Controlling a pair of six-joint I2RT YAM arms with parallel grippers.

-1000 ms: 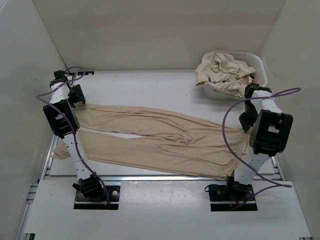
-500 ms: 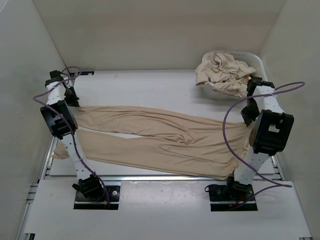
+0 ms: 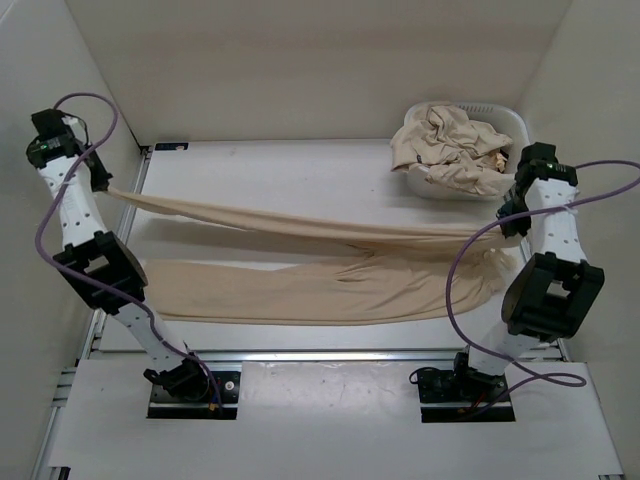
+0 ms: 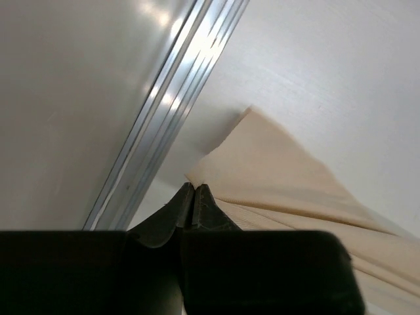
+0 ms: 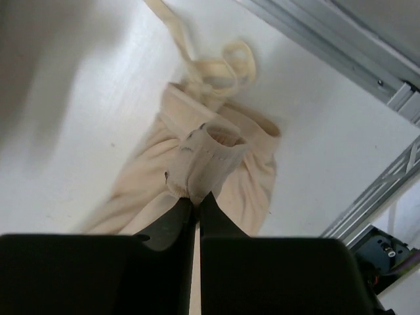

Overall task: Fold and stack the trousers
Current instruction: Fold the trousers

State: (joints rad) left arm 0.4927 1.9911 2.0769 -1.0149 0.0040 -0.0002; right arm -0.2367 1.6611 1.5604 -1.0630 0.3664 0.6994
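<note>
One pair of beige-tan trousers [image 3: 300,285] lies across the table, waist at the right. Its far leg [image 3: 270,217] is lifted and stretched taut between both arms. My left gripper [image 3: 100,183] is shut on that leg's cuff [image 4: 262,164] high at the far left, above the table's edge. My right gripper [image 3: 512,218] is shut on the waistband [image 5: 207,157] at the right, held above the table. The near leg stays flat on the table. More beige trousers [image 3: 445,145] are heaped in the basket.
A white plastic laundry basket [image 3: 518,130] stands at the back right, just behind my right arm. White walls enclose the table on three sides. An aluminium rail [image 4: 164,118] runs along the left table edge; another rail [image 5: 341,46] shows in the right wrist view.
Both arms have risen and moved outward, lifting the far leg and the waistband off the table and pulling the fabric taut. The near leg has slid slightly.
</note>
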